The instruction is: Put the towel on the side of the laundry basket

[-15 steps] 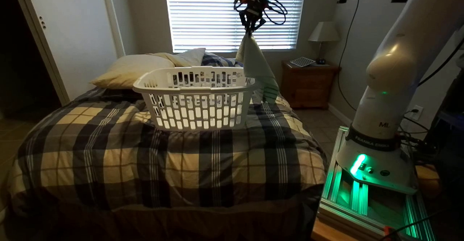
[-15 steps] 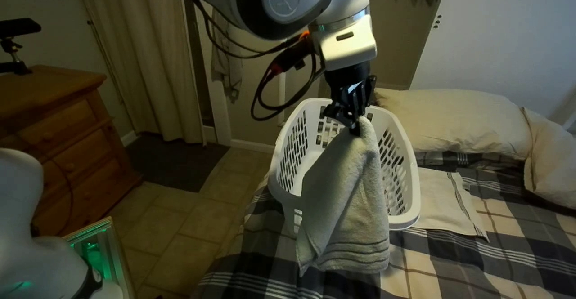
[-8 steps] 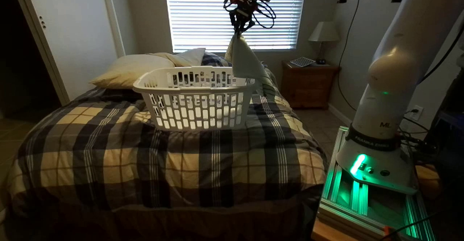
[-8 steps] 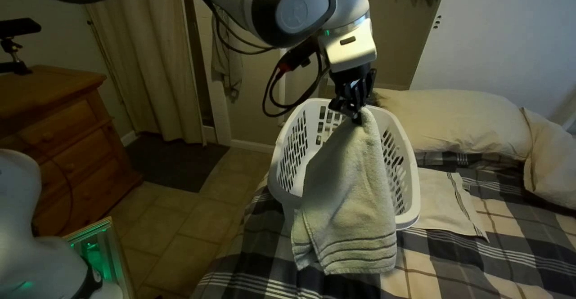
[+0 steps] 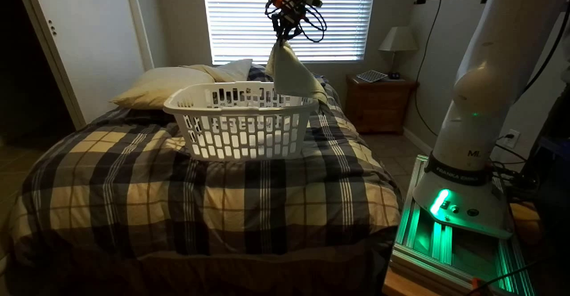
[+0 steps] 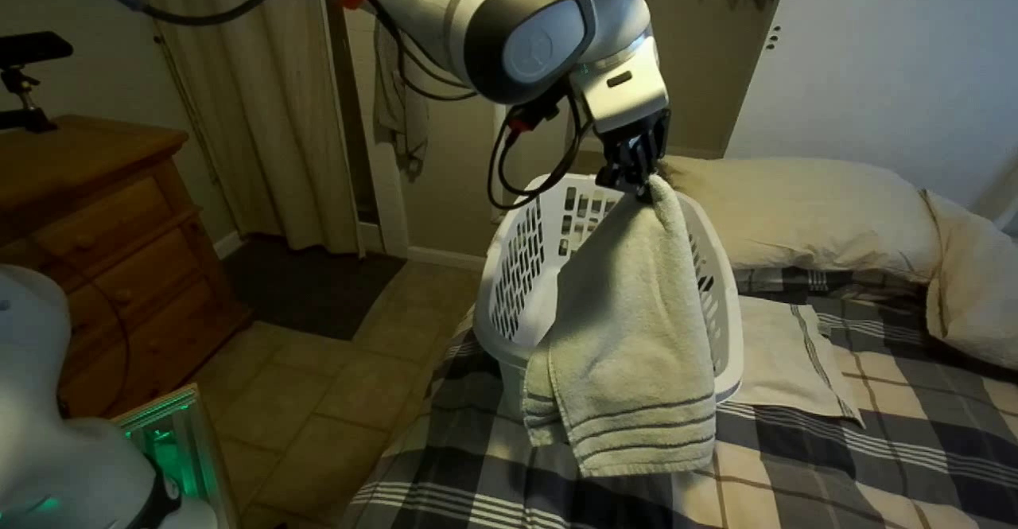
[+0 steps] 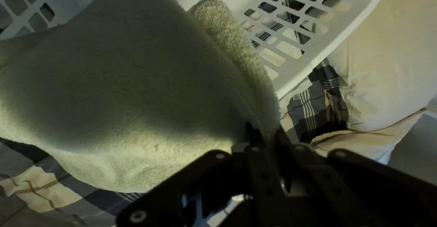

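Note:
A pale towel with dark stripes near its lower edge hangs from my gripper, seen in both exterior views [image 5: 291,75] [image 6: 636,338] and in the wrist view [image 7: 136,66]. My gripper [image 6: 643,187] is shut on one upper corner of it, also seen in the wrist view [image 7: 266,135]. The white slotted laundry basket [image 5: 240,111] stands upright on the bed, its rim also in the wrist view [image 7: 336,37]. My gripper is above one end of the basket. The towel hangs across that end's rim, its striped edge outside the basket. Whether it touches the rim is unclear.
The basket stands on a plaid bed [image 5: 213,207]. A second pale cloth [image 6: 783,362] lies flat beside the basket. Pillows [image 6: 819,211] lie past it. A nightstand [image 5: 378,104] with a lamp [image 5: 397,40] and a wooden dresser [image 6: 119,235] stand around the bed.
My gripper has moved left in an exterior view, carrying the towel further over the basket. The towel's lower part now hangs closer to the basket's end. The basket has not moved.

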Controlling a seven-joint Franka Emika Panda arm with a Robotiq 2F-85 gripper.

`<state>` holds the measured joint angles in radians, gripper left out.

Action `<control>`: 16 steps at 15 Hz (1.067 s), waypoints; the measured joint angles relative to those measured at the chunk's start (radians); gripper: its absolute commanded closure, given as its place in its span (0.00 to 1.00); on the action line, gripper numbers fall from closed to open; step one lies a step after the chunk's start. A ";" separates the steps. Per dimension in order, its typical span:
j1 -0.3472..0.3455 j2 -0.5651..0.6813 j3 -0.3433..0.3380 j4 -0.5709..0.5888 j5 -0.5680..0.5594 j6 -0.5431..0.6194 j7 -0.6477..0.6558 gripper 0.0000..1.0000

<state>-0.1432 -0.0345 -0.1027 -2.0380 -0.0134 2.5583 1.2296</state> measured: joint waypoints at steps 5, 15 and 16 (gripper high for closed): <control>0.010 0.037 0.000 0.000 0.001 -0.001 0.000 0.97; 0.009 0.071 -0.019 -0.001 0.000 0.008 0.000 0.64; 0.010 0.075 -0.019 -0.001 0.001 0.008 0.000 0.64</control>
<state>-0.1337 0.0403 -0.1218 -2.0388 -0.0126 2.5662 1.2299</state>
